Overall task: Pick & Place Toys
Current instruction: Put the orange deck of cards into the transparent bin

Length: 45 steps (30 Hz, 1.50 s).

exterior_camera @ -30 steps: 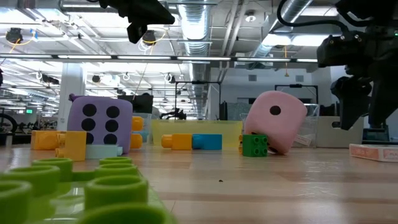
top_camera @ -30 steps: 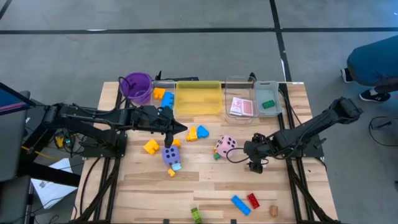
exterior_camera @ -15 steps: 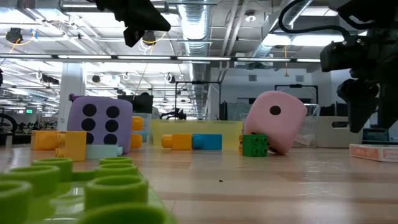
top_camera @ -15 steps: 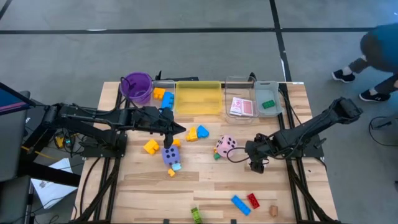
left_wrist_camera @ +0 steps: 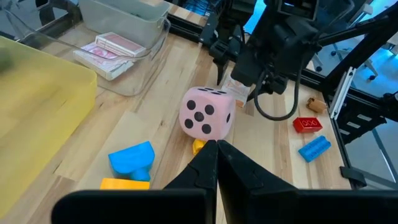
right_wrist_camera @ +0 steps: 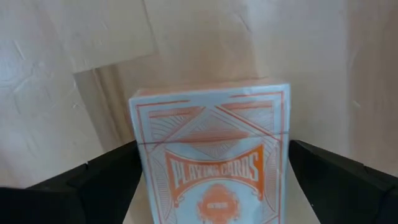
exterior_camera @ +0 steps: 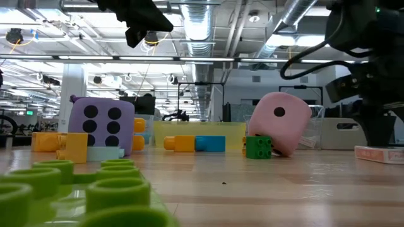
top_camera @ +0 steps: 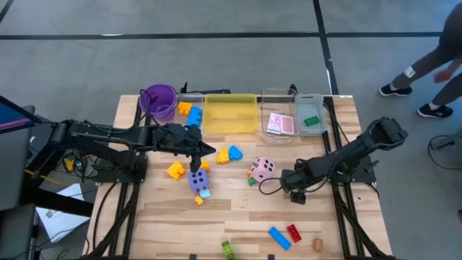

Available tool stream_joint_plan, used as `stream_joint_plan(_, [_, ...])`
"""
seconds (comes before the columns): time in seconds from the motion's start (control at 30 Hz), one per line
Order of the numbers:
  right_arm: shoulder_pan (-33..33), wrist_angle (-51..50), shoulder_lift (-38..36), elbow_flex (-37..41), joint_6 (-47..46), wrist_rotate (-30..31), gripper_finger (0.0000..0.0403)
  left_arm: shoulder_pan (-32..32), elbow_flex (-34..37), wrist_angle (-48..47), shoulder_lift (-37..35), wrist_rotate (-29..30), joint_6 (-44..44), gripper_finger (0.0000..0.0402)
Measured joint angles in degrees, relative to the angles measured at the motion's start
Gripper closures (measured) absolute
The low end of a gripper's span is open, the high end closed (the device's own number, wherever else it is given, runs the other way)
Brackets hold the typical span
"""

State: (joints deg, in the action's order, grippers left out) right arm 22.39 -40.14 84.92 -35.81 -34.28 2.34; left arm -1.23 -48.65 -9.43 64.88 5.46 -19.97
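At centre right, the right tool (top_camera: 294,193) is spread around an orange-printed playing-card box (right_wrist_camera: 211,160), ready for clamping; the left tool (top_camera: 209,149) is held closed.

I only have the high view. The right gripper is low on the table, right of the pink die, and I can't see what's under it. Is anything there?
Observer: Yes. The right wrist view shows a playing card box lying flat on the wood, under the right gripper.
Operator: Is it gripped?
Observer: No. The fingers are spread wide, one on each side of the box.
Operator: Is the left gripper down on the table?
Observer: No. In the low view the left gripper hangs high above the purple die, shut and empty.
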Motion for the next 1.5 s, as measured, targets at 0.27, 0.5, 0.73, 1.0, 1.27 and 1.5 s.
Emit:
stream_joint_plan(0.27, [-0.14, 0.86, -2.29, -0.23, -1.90, -0.18, 0.0012, 0.00, -0.02, 0.00, 0.00, 0.00, 0.00, 0.0402])
stream_joint_plan(0.5, [-0.42, 2.45, -3.39, -0.86, -2.55, 0.24, 0.0019, 0.00, 0.00, -0.02, 0.00, 0.01, 0.00, 0.0402])
stream_joint_plan(0.73, [-0.39, 1.68, 1.05, -1.41, -2.10, -0.39, 0.0066, 0.00, -0.01, -0.02, 0.01, 0.01, 0.00, 0.0402])
stream_joint_plan(1.0, [-0.37, 1.59, 0.77, -1.85, -1.36, -0.51, 0.0079, 0.00, 0.00, -0.07, 0.00, 0.00, 0.00, 0.0402])
stream_joint_plan(1.27, [-0.52, 0.99, -4.57, -7.34, -2.14, 8.21, 0.0093, 0.00, 0.00, -0.02, 0.01, 0.00, -0.02, 0.0402])
stream_joint_plan(1.5, [-0.48, -1.66, -10.01, -12.67, -2.16, 21.93, 0.0093, 0.00, 0.00, 0.74, 0.00, 0.00, 0.00, 0.0402])
